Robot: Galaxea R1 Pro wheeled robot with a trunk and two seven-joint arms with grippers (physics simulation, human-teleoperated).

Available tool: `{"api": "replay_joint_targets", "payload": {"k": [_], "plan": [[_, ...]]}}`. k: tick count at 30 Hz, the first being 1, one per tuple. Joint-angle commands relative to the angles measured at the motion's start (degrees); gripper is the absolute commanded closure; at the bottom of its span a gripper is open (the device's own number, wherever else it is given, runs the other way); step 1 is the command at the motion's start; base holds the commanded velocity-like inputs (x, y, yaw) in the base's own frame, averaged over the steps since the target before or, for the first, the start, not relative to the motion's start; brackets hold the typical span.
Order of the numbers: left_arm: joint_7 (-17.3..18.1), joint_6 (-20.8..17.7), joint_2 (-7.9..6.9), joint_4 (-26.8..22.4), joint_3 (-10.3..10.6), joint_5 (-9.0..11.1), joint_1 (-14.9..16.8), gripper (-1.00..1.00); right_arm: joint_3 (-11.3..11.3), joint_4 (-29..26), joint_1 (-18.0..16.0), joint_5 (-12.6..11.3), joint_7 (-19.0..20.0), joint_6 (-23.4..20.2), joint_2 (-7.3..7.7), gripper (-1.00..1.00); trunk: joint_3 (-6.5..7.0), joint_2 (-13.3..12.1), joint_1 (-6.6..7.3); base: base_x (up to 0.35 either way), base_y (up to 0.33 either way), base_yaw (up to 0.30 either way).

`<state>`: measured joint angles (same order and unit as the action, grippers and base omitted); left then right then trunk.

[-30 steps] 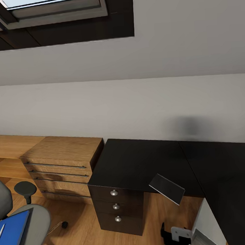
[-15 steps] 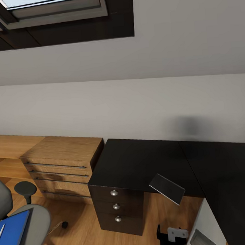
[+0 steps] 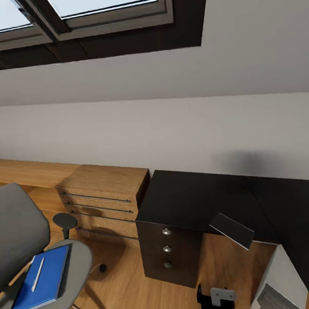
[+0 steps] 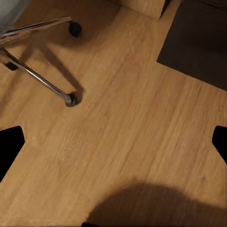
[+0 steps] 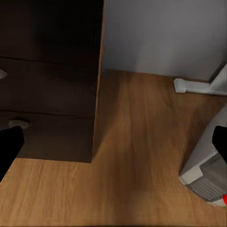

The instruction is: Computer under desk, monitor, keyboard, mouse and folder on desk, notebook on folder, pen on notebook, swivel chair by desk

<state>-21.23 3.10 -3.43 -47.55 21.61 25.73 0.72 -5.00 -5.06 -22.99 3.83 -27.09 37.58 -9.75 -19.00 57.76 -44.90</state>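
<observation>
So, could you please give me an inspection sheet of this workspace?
Surface: black desk, with a notebook jutting over its front edge.
Job's things: folder with pen on it, on the chair seat; computer on the floor.
Clutter: nothing seen.
Tools: left tool and right tool open, empty.
Cables: nothing seen.
Surroundings: wooden chest, window, wood floor.

Desk point(image 3: 194, 200): matt black top, smooth; drawer knobs point(image 3: 166, 231) polished metal. Chest point(image 3: 104, 195): light wood, visible grain, dark metal bar handles. Floor point(image 4: 123, 123): smooth wood planks, low sheen. Swivel chair point(image 3: 22, 237): grey cloth; legs point(image 4: 40, 78) chrome. Folder point(image 3: 41, 280): smooth blue. Computer point(image 5: 208, 175): grey plastic-looking casing.
</observation>
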Motion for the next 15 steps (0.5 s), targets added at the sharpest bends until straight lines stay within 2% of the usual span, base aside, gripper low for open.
{"api": "replay_joint_targets", "payload": {"k": [1,8,15], "plan": [[-0.5,0.3,-0.1,0.0,0.4,0.6,0.1,-1.0,-0.3,0.0,0.0,0.4,-0.6,-0.1,0.0,-1.0,-0.06,0.0,0.0,-0.08,0.31,0.27],[-0.5,0.2,-0.09,0.1,0.5,0.6,0.1,-1.0,-0.3,0.0,0.0,0.4,-0.6,-0.1,0.0,-1.0,-0.16,0.0,0.0,-0.036,0.322,0.256],[-0.4,0.2,-0.09,0.2,0.5,0.6,0.1,-1.0,-0.3,0.0,0.0,0.4,-0.6,0.0,0.0,-1.0,-0.27,0.0,0.0,-0.004,0.33,0.054]]}}
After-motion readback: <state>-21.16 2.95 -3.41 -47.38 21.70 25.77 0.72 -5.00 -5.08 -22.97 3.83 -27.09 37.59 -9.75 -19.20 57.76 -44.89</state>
